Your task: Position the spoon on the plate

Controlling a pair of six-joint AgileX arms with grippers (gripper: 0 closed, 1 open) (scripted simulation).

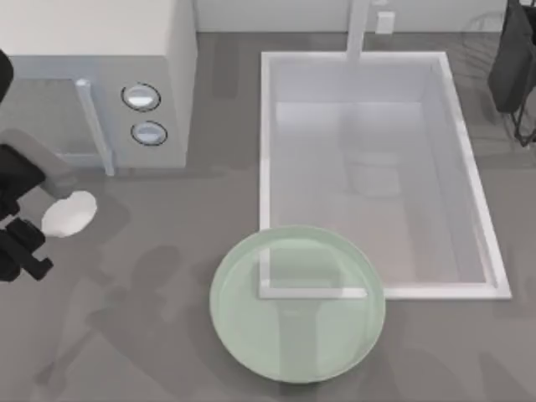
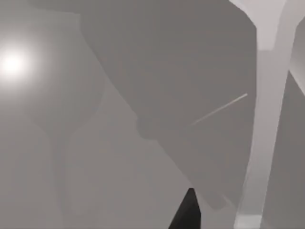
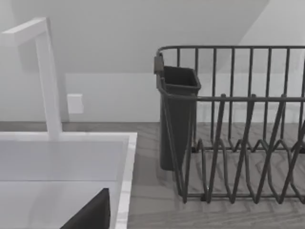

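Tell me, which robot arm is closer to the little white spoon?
The left. Its gripper is right at the spoon, by the table's left edge. The right arm is out of the top camera's view.

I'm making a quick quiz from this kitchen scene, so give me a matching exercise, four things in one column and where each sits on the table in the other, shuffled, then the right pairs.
Things:
1. spoon
2. plate
3. sink
4. dish rack

Places:
A. centre to right, behind the plate
B. far right corner
C. left edge, by the left gripper
D. front centre, overlapping the sink's near corner

Pairs: 1-C, 2-D, 3-A, 4-B
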